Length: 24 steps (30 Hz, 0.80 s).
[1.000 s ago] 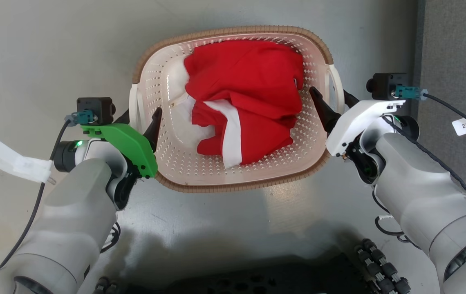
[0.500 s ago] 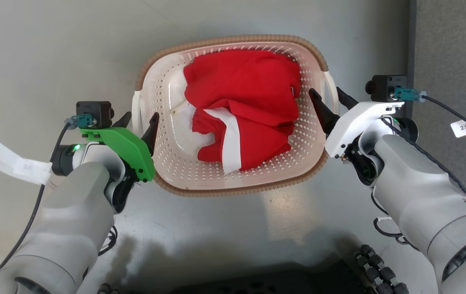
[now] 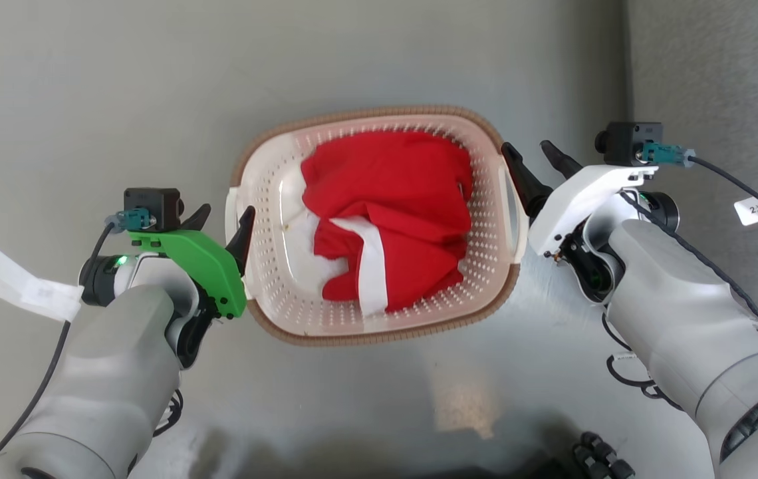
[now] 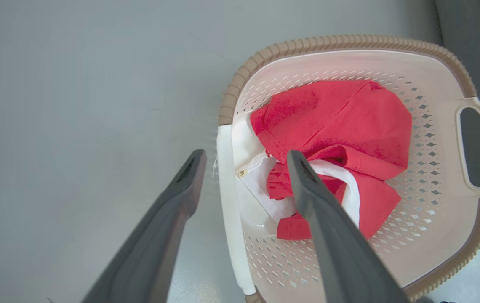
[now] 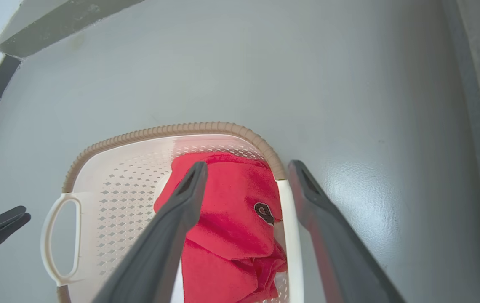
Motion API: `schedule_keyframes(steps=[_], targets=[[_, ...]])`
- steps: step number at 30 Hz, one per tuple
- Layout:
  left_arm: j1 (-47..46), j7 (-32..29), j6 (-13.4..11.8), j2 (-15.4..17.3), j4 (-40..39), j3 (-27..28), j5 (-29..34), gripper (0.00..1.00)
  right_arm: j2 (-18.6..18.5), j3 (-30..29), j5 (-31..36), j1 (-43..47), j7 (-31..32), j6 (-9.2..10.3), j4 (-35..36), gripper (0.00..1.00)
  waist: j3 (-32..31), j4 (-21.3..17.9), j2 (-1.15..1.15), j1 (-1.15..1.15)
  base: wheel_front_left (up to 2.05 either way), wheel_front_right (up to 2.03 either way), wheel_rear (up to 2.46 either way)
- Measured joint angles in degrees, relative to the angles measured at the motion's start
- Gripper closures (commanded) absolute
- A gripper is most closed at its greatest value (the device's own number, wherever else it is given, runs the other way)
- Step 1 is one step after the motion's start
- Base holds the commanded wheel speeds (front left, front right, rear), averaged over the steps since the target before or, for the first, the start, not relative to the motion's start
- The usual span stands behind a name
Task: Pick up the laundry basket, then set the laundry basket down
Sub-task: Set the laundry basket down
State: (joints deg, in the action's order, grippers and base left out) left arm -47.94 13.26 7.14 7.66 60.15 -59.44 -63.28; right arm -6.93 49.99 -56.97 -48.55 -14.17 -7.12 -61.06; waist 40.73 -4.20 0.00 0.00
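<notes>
The laundry basket (image 3: 269, 219), cream perforated plastic with a brown woven-look rim, sits on the floor (image 3: 86, 100) between both finger pairs in the head view. Left wrist view: the left gripper (image 4: 246, 155) gapes wide astride a white handle (image 4: 228, 198). Right wrist view: the right gripper (image 5: 247, 164) gapes wide above and beside the other. A skewed withdrawal could snag and drag the basket.

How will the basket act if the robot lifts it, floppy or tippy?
Probably stiff: the laundry basket looks like moulded plastic with a thick rim. Likely light: holey walls, only crumpled cloth inside. It might tilt unless both handles rise together; left gripper straddles one, right gripper is above and beside the other, both open.
</notes>
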Motion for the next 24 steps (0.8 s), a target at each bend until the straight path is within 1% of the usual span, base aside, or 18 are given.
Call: schedule_keyframes(steps=[8,9,13,17,24], targets=[[1.7,1.0,0.0,0.5,-2.0,0.1,0.0,0.0,-0.6,-1.6,0.9,2.1,0.0,0.0,3.6,0.0,-6.1,-0.3,0.0,0.0,0.0,0.0,0.0],[2.5,1.0,0.0,0.8,-2.7,0.2,0.0,0.0,-0.7,-2.0,1.4,2.6,0.0,0.0,4.5,0.0,-7.7,-0.3,0.0,-0.01,0.0,0.0,0.0],[3.7,1.0,0.0,1.5,-3.6,0.6,0.0,0.0,-0.9,-2.9,2.3,4.4,0.0,0.0,6.0,0.0,-10.9,-0.4,0.0,-0.01,0.0,0.0,0.0],[4.4,1.0,0.0,2.8,-5.8,3.1,0.7,0.0,-1.6,-4.0,3.9,6.4,0.0,0.0,7.3,0.0,-14.1,-0.5,0.0,-0.01,0.0,0.0,0.0],[6.4,1.0,0.0,3.5,-8.9,7.2,3.0,0.0,-3.2,-6.4,5.9,9.6,0.0,0.0,9.7,0.0,-19.0,-0.7,0.0,-0.01,0.0,0.0,0.0]])
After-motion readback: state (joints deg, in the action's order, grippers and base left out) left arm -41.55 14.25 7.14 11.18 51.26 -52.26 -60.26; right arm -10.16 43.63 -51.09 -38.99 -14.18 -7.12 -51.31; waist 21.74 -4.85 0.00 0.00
